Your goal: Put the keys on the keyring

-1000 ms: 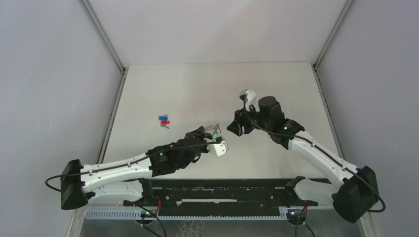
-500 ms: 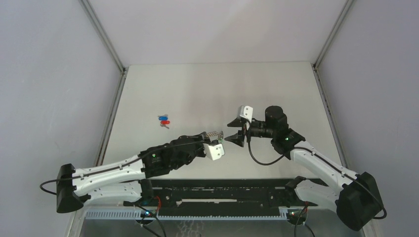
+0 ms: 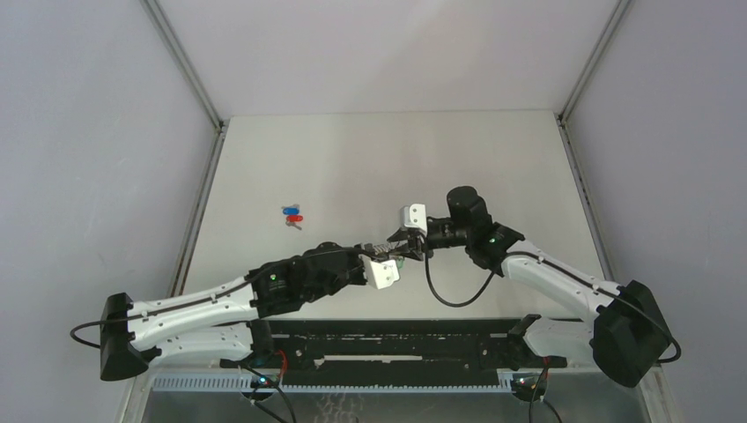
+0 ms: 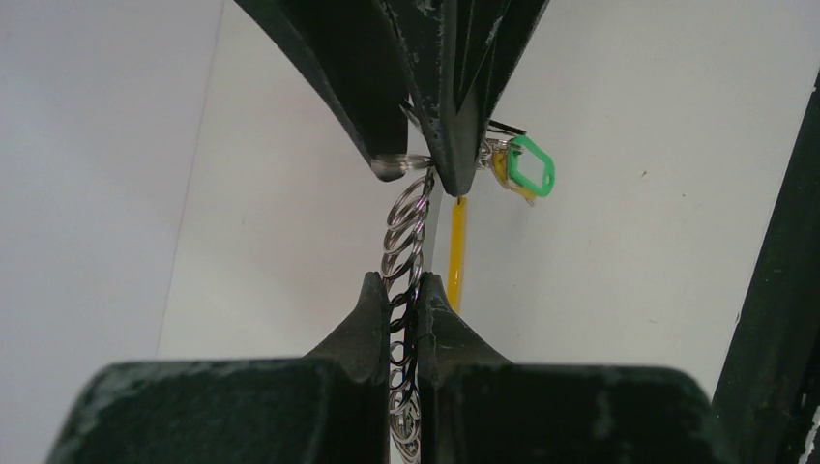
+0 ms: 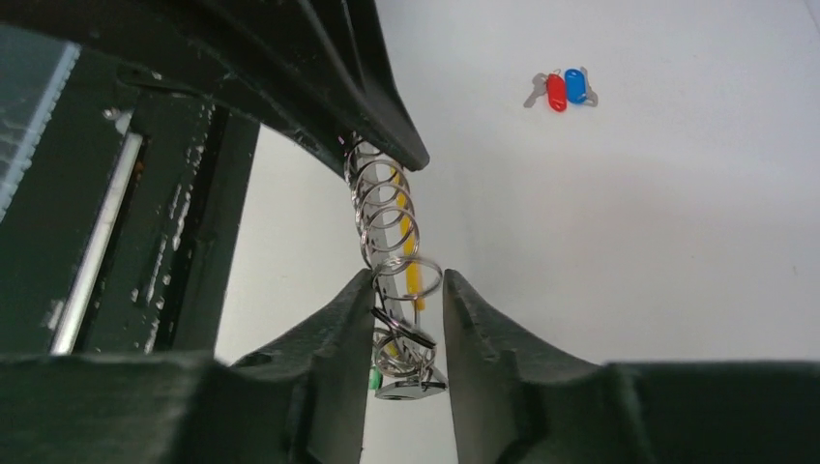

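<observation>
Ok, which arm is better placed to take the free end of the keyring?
Right. The right gripper has its jaws either side of that end of the keyring; whether they pinch it yet is unclear. The left gripper is shut on the other end.

Two keys (image 3: pixel 292 214), one red and one blue, and one keyring (image 5: pixel 387 217).

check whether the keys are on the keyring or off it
Off. The keys lie on the table, apart from the keyring pinched in the left gripper.
</observation>
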### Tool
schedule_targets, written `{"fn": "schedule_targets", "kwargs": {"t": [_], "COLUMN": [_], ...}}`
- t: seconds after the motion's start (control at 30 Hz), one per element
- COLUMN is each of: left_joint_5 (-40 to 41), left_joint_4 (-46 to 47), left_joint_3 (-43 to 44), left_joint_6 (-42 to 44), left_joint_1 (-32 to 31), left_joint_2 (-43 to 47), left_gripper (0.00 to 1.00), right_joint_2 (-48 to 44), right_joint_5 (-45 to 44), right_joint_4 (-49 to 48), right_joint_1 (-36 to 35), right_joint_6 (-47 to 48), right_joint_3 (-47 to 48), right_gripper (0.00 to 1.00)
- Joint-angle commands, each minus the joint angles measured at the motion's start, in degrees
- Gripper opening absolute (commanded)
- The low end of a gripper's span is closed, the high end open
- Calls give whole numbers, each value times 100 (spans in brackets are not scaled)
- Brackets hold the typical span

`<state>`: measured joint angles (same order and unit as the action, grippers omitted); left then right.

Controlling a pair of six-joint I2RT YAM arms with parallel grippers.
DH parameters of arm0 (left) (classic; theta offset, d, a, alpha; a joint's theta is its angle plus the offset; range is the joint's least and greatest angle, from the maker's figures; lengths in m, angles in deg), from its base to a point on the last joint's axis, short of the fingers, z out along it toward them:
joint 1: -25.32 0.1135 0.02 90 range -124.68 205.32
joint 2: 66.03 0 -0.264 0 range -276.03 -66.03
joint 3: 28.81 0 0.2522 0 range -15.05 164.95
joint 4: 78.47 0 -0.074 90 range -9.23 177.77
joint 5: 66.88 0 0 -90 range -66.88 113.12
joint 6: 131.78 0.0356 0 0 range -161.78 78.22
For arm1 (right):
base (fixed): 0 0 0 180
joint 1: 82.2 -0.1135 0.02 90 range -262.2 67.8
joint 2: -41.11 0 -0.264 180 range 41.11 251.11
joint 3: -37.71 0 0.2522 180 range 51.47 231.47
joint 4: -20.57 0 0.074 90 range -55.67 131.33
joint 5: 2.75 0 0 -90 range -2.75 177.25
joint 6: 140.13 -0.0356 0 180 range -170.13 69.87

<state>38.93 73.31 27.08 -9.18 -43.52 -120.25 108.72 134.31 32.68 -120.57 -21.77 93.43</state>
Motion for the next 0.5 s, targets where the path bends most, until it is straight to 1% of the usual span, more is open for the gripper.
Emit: {"fn": "schedule_targets", "kwargs": {"t": [0.0, 0.1, 0.13, 0.17, 0.23, 0.3, 0.33, 0.47], "left_joint_5": [-105, -143, -123, -81, 75, 288, 360, 547], "left_joint_4": [121, 124, 147, 176, 244, 369, 440, 908], "left_joint_3": [499, 551, 556, 559, 553, 558, 557, 359], "left_joint_6": [-198, -264, -282, -300, -349, -446, -490, -951], "left_joint_1": [2, 1, -2, -1, -2, 1, 9, 127], "left_joint_2": [104, 145, 154, 167, 179, 209, 236, 440], "left_gripper": [0, 1, 3, 5, 12, 24, 28, 41], "right_joint_2": [-10, -28, -41, -62, -115, -161, -180, -275], "right_joint_5": [30, 23, 33, 22, -111, -366, -512, -1129], "right_joint_4": [266, 374, 408, 441, 443, 398, 330, -144], "right_joint_1": [-63, -95, -104, -113, -131, -156, -166, -187], "right_joint_6": [352, 338, 329, 322, 197, -13, -134, -786], "right_joint_3": [279, 289, 285, 278, 280, 272, 258, 132], "right_gripper": [24, 7, 2, 0, 0, 0, 0, 0]}}
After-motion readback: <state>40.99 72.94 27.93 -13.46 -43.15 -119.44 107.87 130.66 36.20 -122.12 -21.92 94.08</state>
